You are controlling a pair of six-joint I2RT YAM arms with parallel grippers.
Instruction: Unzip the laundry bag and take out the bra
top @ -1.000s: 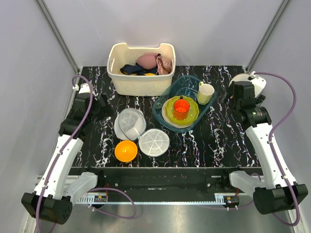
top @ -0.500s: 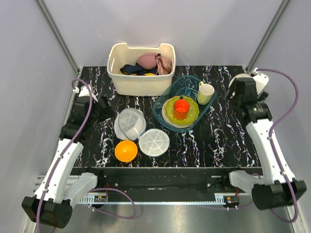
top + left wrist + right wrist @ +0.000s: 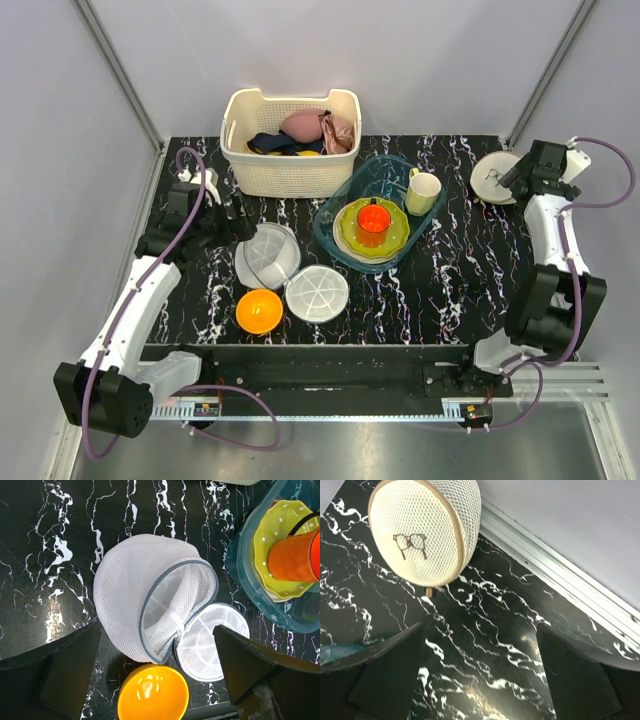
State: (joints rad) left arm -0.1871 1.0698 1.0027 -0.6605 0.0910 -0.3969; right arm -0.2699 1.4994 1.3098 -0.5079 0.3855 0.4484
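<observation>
The laundry bag [image 3: 493,177] is a round cream mesh case with a black glasses logo, lying at the table's back right. In the right wrist view the laundry bag [image 3: 425,532] looks zipped, its tan pull tab hanging at the lower edge. My right gripper [image 3: 512,180] is open just right of it, and my right gripper [image 3: 479,625] has only bare table between its fingers. The dark navy bra [image 3: 272,143] lies in the cream basket [image 3: 290,170]. My left gripper [image 3: 230,215] is open, and my left gripper [image 3: 157,626] hovers over an open white mesh case [image 3: 150,607].
A pink bra [image 3: 305,125] shares the basket. A white mesh disc [image 3: 317,293] and an orange bowl [image 3: 259,310] sit at the front centre. A blue tray [image 3: 335,235] holds a green plate and an orange cup [image 3: 373,222]. A cream mug [image 3: 422,192] stands in it too.
My right arm has swung out to the right, pulling its gripper off the laundry bag and uncovering it. The left gripper has moved right, toward the open white mesh case.
</observation>
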